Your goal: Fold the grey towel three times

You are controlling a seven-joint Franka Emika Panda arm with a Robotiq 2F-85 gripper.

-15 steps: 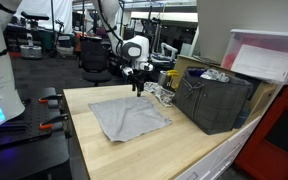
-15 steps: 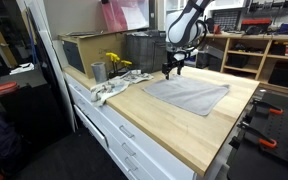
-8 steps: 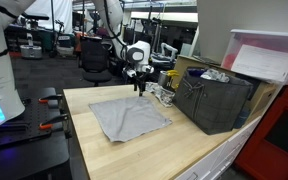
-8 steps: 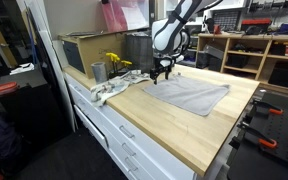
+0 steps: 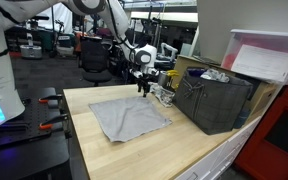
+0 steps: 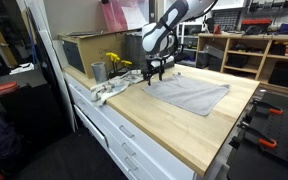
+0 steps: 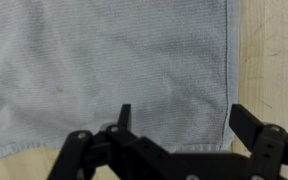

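— Grey cloth towel (image 5: 129,118), where does it lie?
— Spread flat, unfolded, on the pale wooden table (image 5: 189,152), near a dark fabric container (image 5: 219,100).
— And the black pincer (image 7: 181,115)?
— Over one corner of the towel. In the wrist view its fingers stand wide apart, gripping nothing.

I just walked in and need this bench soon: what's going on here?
A robot arm's pincer hangs open over one edge of a grey towel lying flat on the wooden table. The wrist view shows its fingers spread above the towel's border near a corner. No fold made yet; nothing is gripped.
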